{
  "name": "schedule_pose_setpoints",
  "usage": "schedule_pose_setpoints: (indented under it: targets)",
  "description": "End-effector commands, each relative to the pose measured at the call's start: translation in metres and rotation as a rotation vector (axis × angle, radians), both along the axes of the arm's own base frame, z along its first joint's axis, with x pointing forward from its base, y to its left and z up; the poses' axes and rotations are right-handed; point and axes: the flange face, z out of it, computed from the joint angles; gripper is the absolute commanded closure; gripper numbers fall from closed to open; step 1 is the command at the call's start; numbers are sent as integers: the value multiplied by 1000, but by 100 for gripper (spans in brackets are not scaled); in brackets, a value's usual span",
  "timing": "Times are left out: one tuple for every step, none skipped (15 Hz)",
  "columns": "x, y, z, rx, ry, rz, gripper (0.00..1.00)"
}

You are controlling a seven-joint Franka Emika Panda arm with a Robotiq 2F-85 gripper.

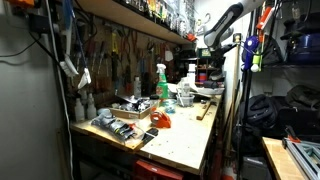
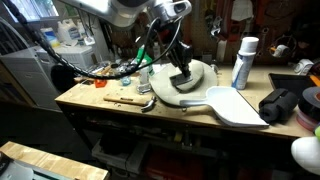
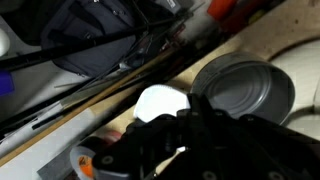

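Jaws, nearly closed, hang well above the round white dish [image 2: 200, 72], spray can [image 2: 243, 62] and black bag [image 2: 283, 105] nearby.

rm: cluttered workshop | bench: wooden worktop [image 1: 185, 145] w/ dark storage under | wall: tool rack [image 1: 120, 55] behind bench, shelf [image 1: 130, 14] above — packed | near cam: grey panel [image 1: 30, 100] w/ cables | light: bright window [image 2: 25, 12] at upper corner — rest dim

The wooden workbench [image 2: 88, 93] was pretty cluttered. A round white dish [image 2: 202, 72] sat mid-bench, with a white dustpan [image 2: 238, 106] just beside it at the front edge. A hammer [image 2: 134, 101] lay near that edge too. A white spray can [image 2: 243, 62] stood toward the back edge, and a black bundle [image 2: 282, 104] sat near one end.
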Motion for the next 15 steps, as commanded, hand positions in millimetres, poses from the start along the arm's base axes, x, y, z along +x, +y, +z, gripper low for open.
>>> schedule_pose_setpoints:
  targets:
    - [-4, 7, -31, 88, 126, 44, 99]
    - [1, 2, -23, 50, 76, 18, 97]
    - [2, 3, -30, 64, 96, 25, 97]
    - [2, 4, -33, 70, 106, 31, 97]
    - [3, 4, -33, 72, 109, 34, 99]
    - [3, 2, -39, 7, 171, 13, 99]
    - [2, 1, -41, -31, 213, 10, 99]
    - [-1, 0, -48, -54, 257, 3, 99]
    - [-2, 0, -55, -64, 291, -1, 99]
    - [-3, 1, -62, -65, 324, -5, 99]
    - [-5, 3, -68, -62, 356, -6, 99]
    - [-8, 5, -74, -51, 390, 1, 99]
    - [-10, 6, -79, -44, 424, 8, 99]
    - [-13, 8, -85, -25, 463, 16, 99]
    - [-16, 9, -91, -8, 495, 30, 99]
